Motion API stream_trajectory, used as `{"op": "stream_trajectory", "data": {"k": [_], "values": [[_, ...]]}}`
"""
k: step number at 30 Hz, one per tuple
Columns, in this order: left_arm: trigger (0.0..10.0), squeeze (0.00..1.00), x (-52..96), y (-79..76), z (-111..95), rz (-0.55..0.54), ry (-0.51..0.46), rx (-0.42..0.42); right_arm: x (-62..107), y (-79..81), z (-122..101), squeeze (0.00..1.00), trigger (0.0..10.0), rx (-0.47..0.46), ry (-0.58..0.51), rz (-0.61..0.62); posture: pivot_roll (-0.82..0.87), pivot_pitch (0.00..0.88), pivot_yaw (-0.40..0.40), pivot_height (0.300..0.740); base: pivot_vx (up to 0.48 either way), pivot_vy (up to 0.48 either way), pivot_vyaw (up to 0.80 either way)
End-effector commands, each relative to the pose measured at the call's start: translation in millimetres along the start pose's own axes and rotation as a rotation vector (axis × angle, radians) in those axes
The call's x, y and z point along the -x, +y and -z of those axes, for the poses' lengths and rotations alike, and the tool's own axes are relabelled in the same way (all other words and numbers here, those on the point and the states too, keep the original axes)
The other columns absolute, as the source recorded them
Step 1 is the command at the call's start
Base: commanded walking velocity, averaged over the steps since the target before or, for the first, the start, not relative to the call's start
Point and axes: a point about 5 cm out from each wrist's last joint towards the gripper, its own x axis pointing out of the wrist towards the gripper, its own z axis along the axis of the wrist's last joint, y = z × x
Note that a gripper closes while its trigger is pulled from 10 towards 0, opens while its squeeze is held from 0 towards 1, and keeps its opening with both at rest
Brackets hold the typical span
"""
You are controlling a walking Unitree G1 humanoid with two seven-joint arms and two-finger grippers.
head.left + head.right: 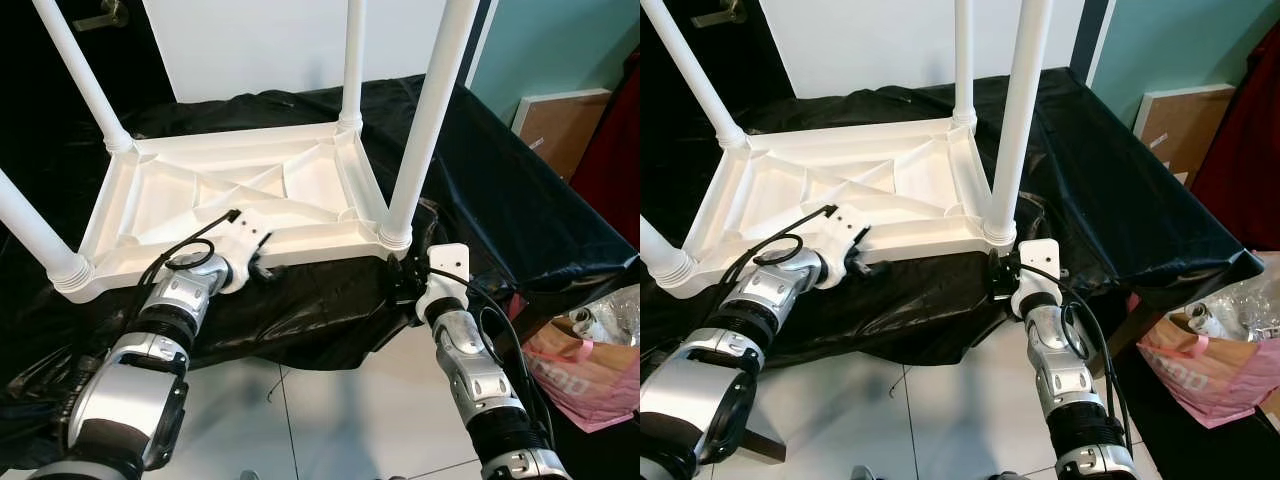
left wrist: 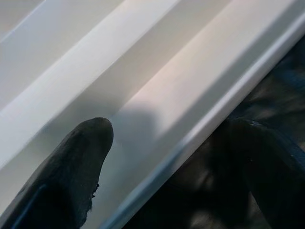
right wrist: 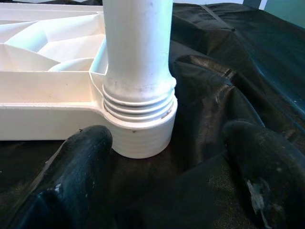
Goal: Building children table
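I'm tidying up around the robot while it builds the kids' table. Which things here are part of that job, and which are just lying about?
Part of the job:
- upside-down white plastic tabletop
- white screw-in plastic legs
- left gripper, at the tabletop's near rim
- right gripper, open by the near right leg's base

Lying about:
- pink paper bag
- brown cardboard box
- black cloth under the tabletop

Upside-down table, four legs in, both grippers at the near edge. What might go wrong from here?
1. The near-right white plastic leg shows exposed thread rings above its socket; perhaps not fully screwed, it could wobble.
2. The white plastic tabletop rests on loose black sheeting; pushing from the left gripper or right gripper may slide it.
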Motion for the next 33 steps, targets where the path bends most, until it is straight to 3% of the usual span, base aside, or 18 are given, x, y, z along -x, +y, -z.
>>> {"op": "stream_trajectory", "data": {"k": [1, 9, 10, 11, 13, 23, 26, 29, 33], "values": [[10.0, 0.0, 0.1, 5.9, 4, -0.076, 0.044, 0.012, 2.2, 0.2, 3, 0.0, 10.0, 0.003, 0.015, 0.003, -0.08, 0.045, 0.037, 0.74, 0.0, 0.0, 0.0], [10.0, 0.0, 0.3, 9.5, 8, -0.096, 0.078, 0.017, 3.6, 0.9, 3, 0.0, 10.0, -0.002, 0.013, 0.01, -0.08, 0.044, 0.045, 0.74, 0.0, 0.0, 0.0], [2.9, 0.0, -0.2, 8.9, 8, -0.093, 0.07, 0.028, 3.8, 0.9, 3, 0.0, 10.0, -0.002, 0.013, 0.011, -0.08, 0.044, 0.047, 0.74, 0.0, 0.0, 0.0], [0.4, 0.0, -1.2, 7.8, 8, -0.095, 0.068, 0.033, 3.8, 0.6, 3, 0.0, 10.0, -0.003, 0.013, 0.013, -0.08, 0.045, 0.046, 0.74, 0.0, 0.0, 0.0], [0.0, 0.0, -2.0, 7.0, 7, -0.096, 0.067, 0.034, 3.7, 0.4, 3, 0.0, 10.0, -0.003, 0.013, 0.013, -0.08, 0.045, 0.046, 0.74, 0.0, 0.0, 0.0], [0.0, 0.0, -6.7, -2.6, 8, -0.073, 0.057, 0.054, 3.1, -0.6, 2, 0.0, 10.0, -0.004, 0.009, 0.018, -0.08, 0.051, 0.041, 0.74, 0.0, 0.0, 0.0], [0.0, 0.0, -10.1, -10.5, 7, -0.07, 0.041, 0.068, 3.3, -0.9, 2, 0.0, 10.0, -0.004, 0.009, 0.019, -0.08, 0.056, 0.037, 0.74, 0.0, 0.0, 0.0], [0.0, 0.0, -17.6, -30.7, -1, -0.056, 0.0, 0.087, 3.8, -1.0, 2, 0.0, 10.0, -0.005, 0.012, 0.02, -0.07, 0.062, 0.032, 0.74, 0.0, 0.0, 0.0], [0.0, 0.0, -20.0, -37.7, -3, -0.05, -0.013, 0.093, 3.8, -0.7, 2, 0.0, 10.0, -0.006, 0.013, 0.02, -0.07, 0.062, 0.032, 0.74, 0.0, 0.0, 0.0]]}}
